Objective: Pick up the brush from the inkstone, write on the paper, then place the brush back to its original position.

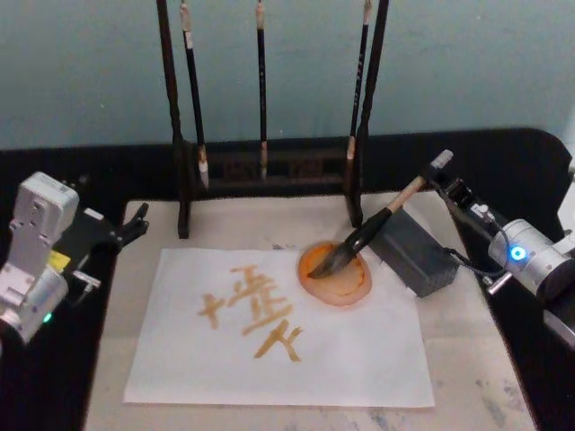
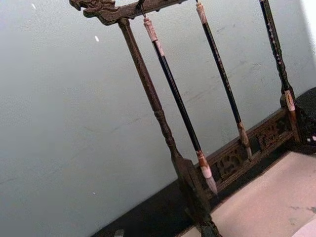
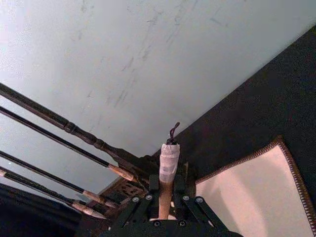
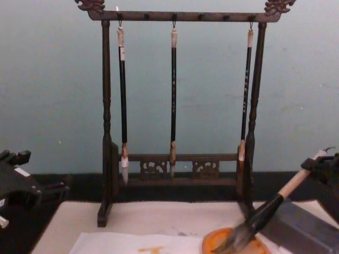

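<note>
**Status: Brush Grip at Inkstone**

Closed narrow on the pale upper handle of the brush (image 1: pixel 377 224) by the right gripper (image 1: pixel 431 182), at 2 o'clock from table centre in the head view. Confirmed in the right wrist view: fingers (image 3: pixel 192 205) set against both sides of the handle, with the cord loop protruding beyond.

Tilted, with the handle end toward 2 o'clock and the bristle tip down on the inkstone (image 1: pixel 349 292). Positioned with the inkstone at the 1 o'clock edge of the paper (image 1: pixel 359 359). Marked with orange strokes near the sheet's centre.

Flanked at 3 o'clock of the inkstone by a grey box (image 1: pixel 415 253), close beside; contact cannot be told. Backed at 12 o'clock by a dark rack (image 1: pixel 269 169) with three thin brushes (image 1: pixel 261 90) hanging. Laid out on a beige mat (image 1: pixel 476 359).

Parked at 9 o'clock, off the mat: left gripper (image 1: pixel 133 223).
</note>
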Controlling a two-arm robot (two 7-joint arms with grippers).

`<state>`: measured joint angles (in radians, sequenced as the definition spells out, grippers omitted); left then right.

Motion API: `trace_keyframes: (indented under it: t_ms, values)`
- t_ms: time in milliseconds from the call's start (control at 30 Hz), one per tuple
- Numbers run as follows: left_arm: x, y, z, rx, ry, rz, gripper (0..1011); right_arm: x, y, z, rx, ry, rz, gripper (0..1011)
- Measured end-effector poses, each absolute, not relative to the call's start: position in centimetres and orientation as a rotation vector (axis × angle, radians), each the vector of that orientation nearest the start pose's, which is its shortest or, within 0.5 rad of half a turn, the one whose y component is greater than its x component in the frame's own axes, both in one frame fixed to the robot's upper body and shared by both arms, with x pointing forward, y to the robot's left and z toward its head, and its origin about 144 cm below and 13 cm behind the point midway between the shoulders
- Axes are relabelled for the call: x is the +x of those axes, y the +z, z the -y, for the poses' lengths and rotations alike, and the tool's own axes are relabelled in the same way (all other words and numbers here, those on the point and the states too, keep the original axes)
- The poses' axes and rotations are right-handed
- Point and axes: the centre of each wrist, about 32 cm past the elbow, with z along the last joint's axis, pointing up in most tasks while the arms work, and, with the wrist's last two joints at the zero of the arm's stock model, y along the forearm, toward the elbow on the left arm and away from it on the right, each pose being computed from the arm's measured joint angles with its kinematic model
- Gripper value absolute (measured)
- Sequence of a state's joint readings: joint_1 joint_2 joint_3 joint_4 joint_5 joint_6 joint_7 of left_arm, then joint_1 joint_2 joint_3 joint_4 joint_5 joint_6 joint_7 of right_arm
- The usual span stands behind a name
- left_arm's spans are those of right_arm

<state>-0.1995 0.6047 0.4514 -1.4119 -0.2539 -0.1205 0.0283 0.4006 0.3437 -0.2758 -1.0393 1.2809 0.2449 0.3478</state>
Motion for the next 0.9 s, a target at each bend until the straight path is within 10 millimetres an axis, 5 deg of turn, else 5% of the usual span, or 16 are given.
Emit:
trace_keyframes:
  t_ms: [900]
  values:
    - [48.9,114.0,-31.0,0.304,1.248,0.285,1010,56.3,114.9,30.8,0.481,-0.987,-0.823,168]
